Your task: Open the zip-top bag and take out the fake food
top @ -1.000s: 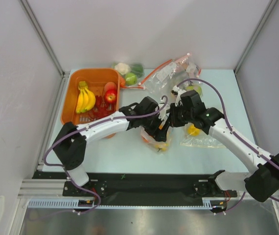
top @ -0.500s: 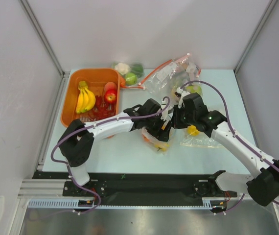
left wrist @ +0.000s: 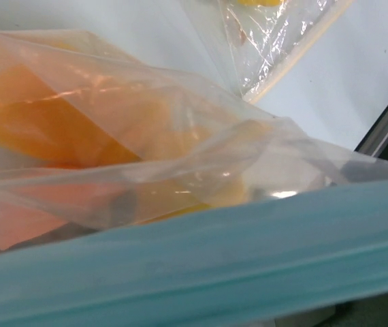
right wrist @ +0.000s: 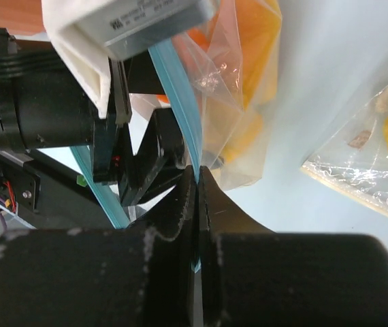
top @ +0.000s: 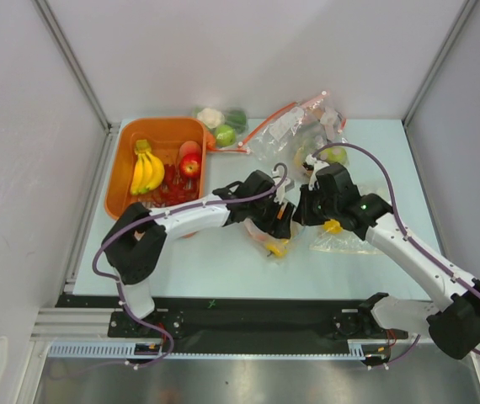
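Both hands meet mid-worktop (top: 215, 268) at the zip-top bag (top: 272, 242). Right hand (right wrist: 197, 194) is pinching its teal zip strip (right wrist: 179, 102); left hand (top: 275, 220) grip can't be told. Pull the lips apart slowly and evenly, so the fake food (left wrist: 51, 122) doesn't spill.

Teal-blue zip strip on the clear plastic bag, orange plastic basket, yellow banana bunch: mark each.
teal-blue zip strip (left wrist: 194, 264), left wrist view, mid-strip.
orange plastic basket (top: 168, 123), top external view, far rim.
yellow banana bunch (top: 146, 172), top external view, middle bananas.
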